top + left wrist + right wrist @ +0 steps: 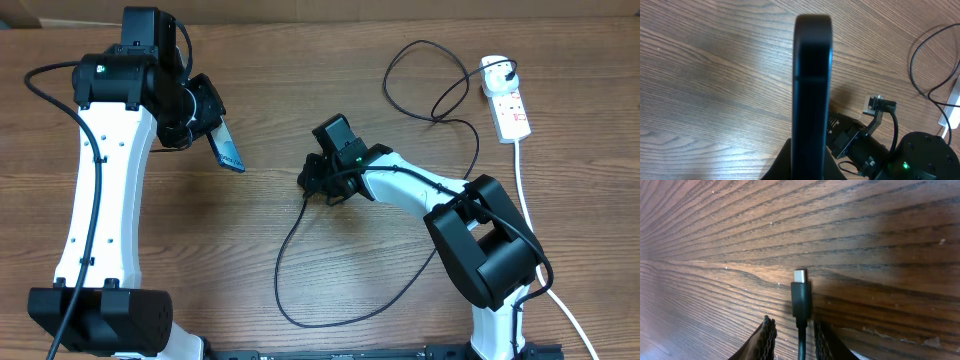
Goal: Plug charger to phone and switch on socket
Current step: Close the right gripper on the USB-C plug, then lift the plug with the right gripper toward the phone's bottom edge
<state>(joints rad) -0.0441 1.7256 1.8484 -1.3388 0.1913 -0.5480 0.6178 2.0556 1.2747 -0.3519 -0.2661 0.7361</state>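
Left pincer is clamped on the phone, which it holds on edge. Right pincer stands apart, straddling the charger tip. The tip lies flat on the table, not gripped. Risk: an off-centre close could roll or skew the tip, spoiling alignment with the phone's port. Socket lies far right, well apart.

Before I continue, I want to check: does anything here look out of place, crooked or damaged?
Nothing looks damaged. Only the slim black-edged phone hangs tilted above the wooden table, clamped in the left gripper.
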